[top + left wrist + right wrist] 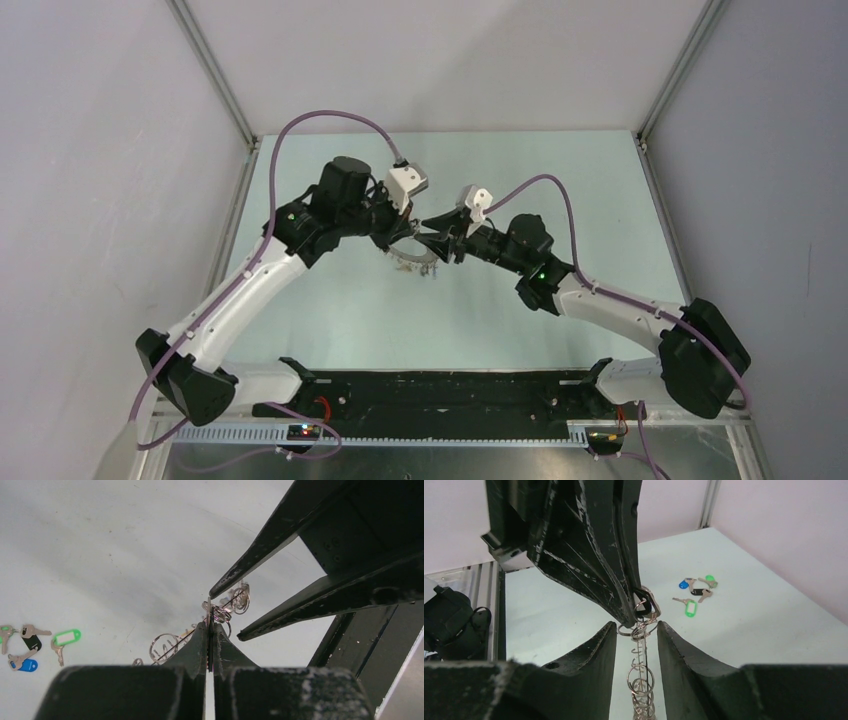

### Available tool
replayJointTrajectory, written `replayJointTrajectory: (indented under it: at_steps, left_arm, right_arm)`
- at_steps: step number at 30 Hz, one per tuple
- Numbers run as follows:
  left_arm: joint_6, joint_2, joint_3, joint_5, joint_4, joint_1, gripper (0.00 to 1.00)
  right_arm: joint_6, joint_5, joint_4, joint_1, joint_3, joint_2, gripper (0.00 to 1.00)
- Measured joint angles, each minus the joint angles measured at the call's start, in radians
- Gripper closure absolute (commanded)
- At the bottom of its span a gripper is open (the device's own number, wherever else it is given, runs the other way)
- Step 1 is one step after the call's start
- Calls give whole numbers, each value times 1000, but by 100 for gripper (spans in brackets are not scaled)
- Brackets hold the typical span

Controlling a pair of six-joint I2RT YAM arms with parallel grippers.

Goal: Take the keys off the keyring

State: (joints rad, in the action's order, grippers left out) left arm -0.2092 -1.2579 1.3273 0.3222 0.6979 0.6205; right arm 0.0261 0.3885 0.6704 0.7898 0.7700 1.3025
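Keyring (410,258): mid-table (500,330), held edge-on; rim pinched by left fingers (207,632), fully closed; right fingers (609,637) half-spread astride its wire loops, gripping nothing. Loose keys (696,592): on the table at 2 o'clock in the right wrist view. Risks: loop missed if closed off-centre; ring twisted from the thin pinch by a hard pull.

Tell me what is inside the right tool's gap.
Wire loops of the keyring hang between the open fingers of the right tool. The shut left tool pinches the keyring just above. Whatever hangs from the topmost loops is hidden behind the left tool.
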Motion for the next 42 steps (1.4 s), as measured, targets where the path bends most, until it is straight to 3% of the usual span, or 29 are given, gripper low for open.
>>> replayJointTrajectory:
  at_steps: [4,6,11,12,25,31,37,42]
  left_arm:
    - [0,13,0,0,0,0,100]
    - [0,17,0,0,0,0,100]
    - [0,17,0,-5,0,-2,100]
    - [0,18,0,-7,1,-3,100]
    - [19,23,0,-9,4,-6,100]
    - [22,16,0,8,3,-12,100]
    - [-3,-22,-7,59,-1,-20,100]
    - [23,-66,-7,30,-2,-41,100]
  right_arm:
    - [21,-44,-50,25,20,13,62]
    - [35,-72,-72,41,34,18,69]
    - [50,-121,-85,54,40,18,98]
    - [53,-129,-87,56,40,18,100]
    - [141,-171,-133,70,7,-66,100]
    - [157,-171,-2,77,-74,-127,100]
    - [163,-157,158,98,-117,-83,100]
    - [159,-182,198,112,-130,-99,100]
